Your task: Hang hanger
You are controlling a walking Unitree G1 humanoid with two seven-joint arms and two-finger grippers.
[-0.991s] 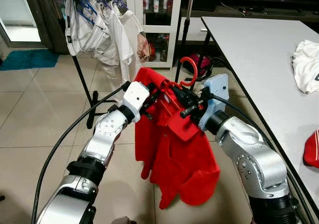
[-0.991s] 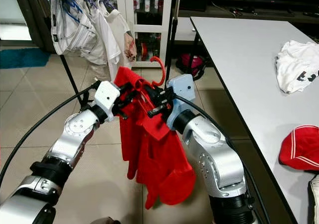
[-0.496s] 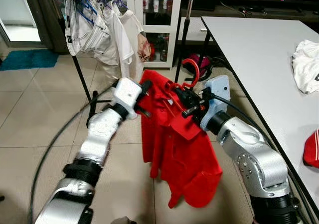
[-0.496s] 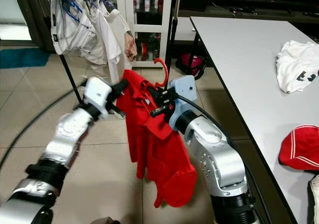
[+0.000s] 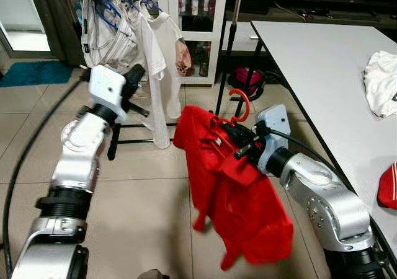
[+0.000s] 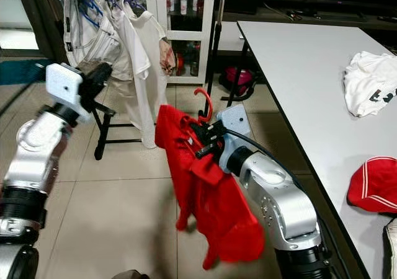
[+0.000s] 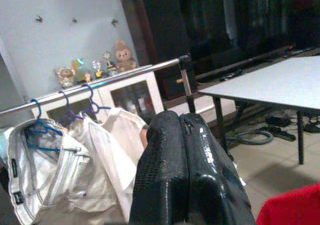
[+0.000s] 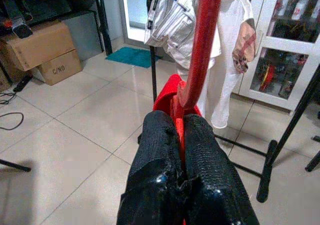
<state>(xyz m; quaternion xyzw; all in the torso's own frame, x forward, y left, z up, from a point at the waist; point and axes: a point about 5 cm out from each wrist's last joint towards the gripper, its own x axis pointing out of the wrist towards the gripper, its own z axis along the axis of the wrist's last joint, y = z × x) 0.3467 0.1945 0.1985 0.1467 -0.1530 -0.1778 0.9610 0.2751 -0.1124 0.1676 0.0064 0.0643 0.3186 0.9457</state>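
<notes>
Fingers pressed together on nothing, our left gripper is raised beside the white garments on the clothes rail, so it gives the load no support. To its right, our right gripper has its fingers clamped on the neck of the red hanger, which carries a red shirt drooping low over the tiled floor, well short of the rail. We judge the main risk is the shirt sliding off, since it hangs lopsided from one grasp. The hook could also twist in the pinch and miss the rail, or snag the white garments as we reach up. Further right, the worktop edge sits close to our elbow.
</notes>
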